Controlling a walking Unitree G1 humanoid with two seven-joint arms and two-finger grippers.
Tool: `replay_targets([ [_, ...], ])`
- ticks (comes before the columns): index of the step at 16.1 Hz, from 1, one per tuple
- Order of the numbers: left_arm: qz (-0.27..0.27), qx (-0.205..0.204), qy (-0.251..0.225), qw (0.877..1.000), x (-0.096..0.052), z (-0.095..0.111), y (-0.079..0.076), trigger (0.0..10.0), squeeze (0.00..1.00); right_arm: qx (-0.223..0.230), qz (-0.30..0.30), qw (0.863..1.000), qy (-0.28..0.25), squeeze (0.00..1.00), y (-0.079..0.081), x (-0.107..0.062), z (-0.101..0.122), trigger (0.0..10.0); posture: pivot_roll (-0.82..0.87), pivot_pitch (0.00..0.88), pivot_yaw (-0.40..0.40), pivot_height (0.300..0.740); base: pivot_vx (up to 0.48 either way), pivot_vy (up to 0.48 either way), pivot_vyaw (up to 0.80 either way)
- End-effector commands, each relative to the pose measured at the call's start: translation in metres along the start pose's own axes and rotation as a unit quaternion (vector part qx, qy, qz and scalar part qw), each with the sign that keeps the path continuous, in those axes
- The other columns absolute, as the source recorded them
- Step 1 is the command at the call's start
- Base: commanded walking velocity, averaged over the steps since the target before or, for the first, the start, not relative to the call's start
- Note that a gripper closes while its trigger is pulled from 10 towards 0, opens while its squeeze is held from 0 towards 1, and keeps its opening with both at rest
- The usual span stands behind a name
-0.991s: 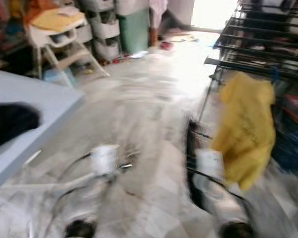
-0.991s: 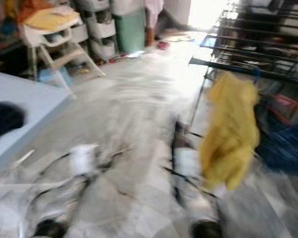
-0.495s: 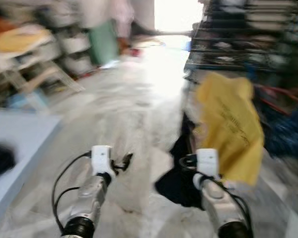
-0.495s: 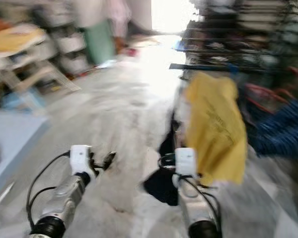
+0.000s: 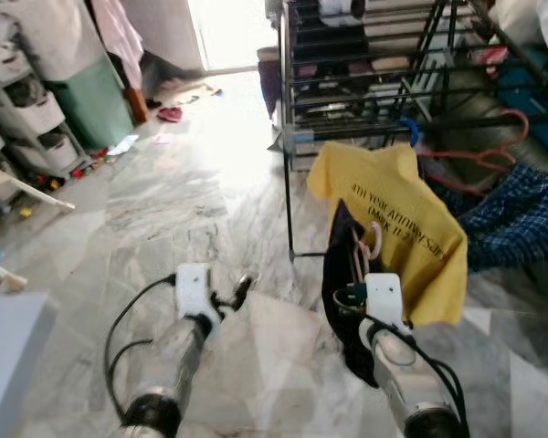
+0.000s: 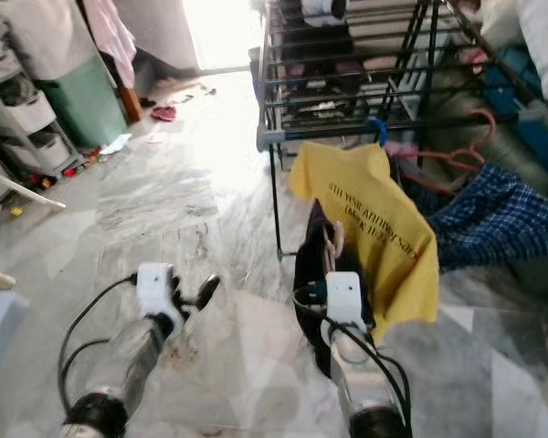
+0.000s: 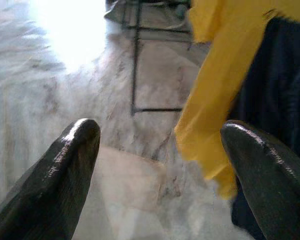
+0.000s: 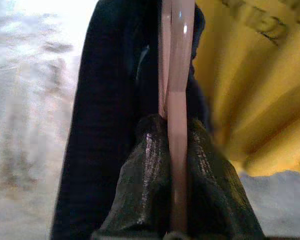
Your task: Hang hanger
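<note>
At 1 o'clock, right pincer (image 8: 176, 150) clamped on pink hanger (image 5: 373, 241) carrying dark shirt (image 5: 338, 274) — light, stiff, floppy load; hold near hook. Left pincer (image 7: 160, 150) wide open, empty.

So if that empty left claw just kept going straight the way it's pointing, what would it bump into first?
Probably the hem of the yellow shirt: the left gripper, fingers open, points between it and bare marble floor. Depth is unclear.
</note>
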State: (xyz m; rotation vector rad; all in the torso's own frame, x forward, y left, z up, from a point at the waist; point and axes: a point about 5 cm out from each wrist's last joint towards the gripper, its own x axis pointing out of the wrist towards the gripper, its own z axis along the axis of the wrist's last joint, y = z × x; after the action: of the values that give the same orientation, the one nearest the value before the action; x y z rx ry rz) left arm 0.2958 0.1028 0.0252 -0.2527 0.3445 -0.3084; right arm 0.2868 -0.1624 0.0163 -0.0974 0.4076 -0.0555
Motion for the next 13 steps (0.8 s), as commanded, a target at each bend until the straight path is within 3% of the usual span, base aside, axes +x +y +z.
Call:
replay_targets([
  [1,0.019,0.009,0.007,1.000,-0.0040,-0.0015,0.0115,10.0,0.00,0.006,0.010,1.000,-0.029,0.00,0.0076,0.0027,0.0154,10.0,-0.20,0.000,0.099,0.740,0.281,0.255,0.00],
  [8,0.014,0.010,0.006,1.000,-0.0022,-0.0016,0.0071,10.0,0.00,0.006,0.006,0.999,-0.039,0.00,0.0040,0.0039,0.0211,10.0,-0.20,0.000,0.100,0.740,0.264,0.252,0.13],
  [13,0.020,0.004,0.011,1.000,-0.0031,-0.0045,0.0069,10.0,0.00,0.005,0.008,0.999,-0.036,0.00,0.0056,0.0035,0.0203,10.0,-0.19,0.000,0.096,0.740,0.000,0.000,0.00],
])
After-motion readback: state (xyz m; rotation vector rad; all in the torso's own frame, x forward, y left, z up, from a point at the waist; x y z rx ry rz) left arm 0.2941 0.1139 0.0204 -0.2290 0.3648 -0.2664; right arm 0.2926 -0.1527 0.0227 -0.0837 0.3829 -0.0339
